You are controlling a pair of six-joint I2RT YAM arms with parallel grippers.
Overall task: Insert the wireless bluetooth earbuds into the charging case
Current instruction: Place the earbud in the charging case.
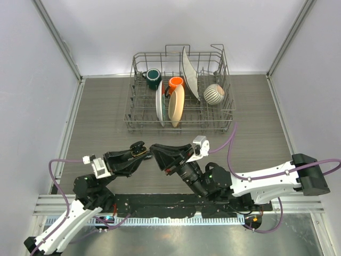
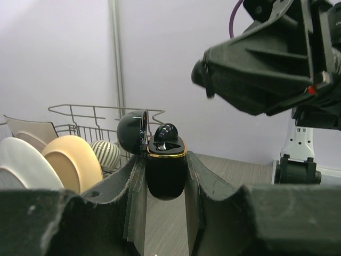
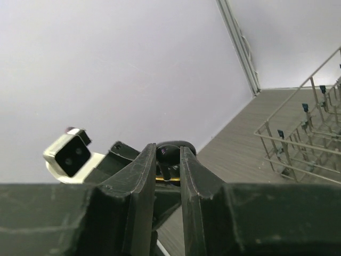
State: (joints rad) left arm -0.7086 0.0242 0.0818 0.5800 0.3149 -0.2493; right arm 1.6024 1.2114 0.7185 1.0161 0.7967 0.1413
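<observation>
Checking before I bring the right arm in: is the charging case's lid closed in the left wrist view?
No. The charging case is clamped in the left gripper with its lid swung open to the left, one earbud already seated.

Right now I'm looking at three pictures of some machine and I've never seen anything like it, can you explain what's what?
These are two robot arms bolted at a table's near edge. One picture looks down from above; the other two come from cameras on each wrist, so dark fingers fill their lower part.

The left end effector is shut on a glossy black oval charging case with a gold rim, its lid open and one tiny black earbud seated inside. The right end effector holds its fingers close together by the case; it seems to pinch something small and dark, but I cannot tell what.

On the grey wooden table stands a wire dish rack holding plates, cups and a striped ball.
</observation>
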